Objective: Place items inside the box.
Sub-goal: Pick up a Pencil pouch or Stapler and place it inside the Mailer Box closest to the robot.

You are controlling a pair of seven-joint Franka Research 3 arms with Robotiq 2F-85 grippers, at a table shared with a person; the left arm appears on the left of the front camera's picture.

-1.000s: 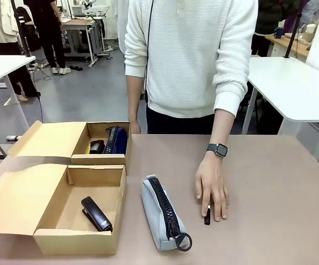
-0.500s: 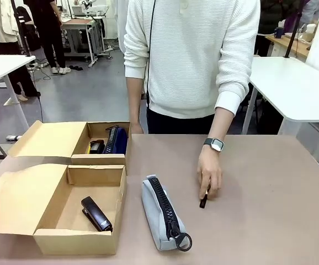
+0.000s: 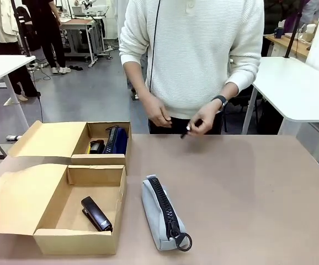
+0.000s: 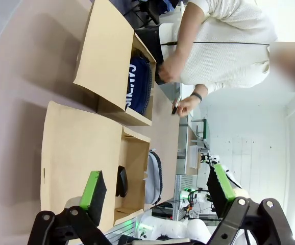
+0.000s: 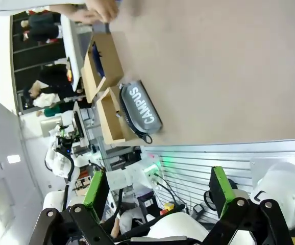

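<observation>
Two open cardboard boxes sit at the table's left, with a black stapler (image 3: pixel 96 213) in the near box. The far box holds a navy pouch (image 3: pixel 117 140) and a black-and-yellow item (image 3: pixel 96 147). The grey "CAMPUS" zip pouch (image 3: pixel 162 212) lies on the table just right of the boxes. The person holds a black marker pen (image 3: pixel 191 127) in one hand above the far edge. My left gripper (image 4: pixel 156 186) is open and empty, high up, away from the boxes. My right gripper (image 5: pixel 156 185) is open and empty, far from the grey pouch (image 5: pixel 140 108).
The person (image 3: pixel 195 55) stands at the table's far side, near the middle. The brown tabletop (image 3: pixel 259 193) is bare to the right of the grey pouch. White tables (image 3: pixel 297 83) stand behind, on both sides.
The person's hand picked the marker pen up off the table and raised it to the waist, where one hand now holds it. Boxes and pouches have not moved.
</observation>
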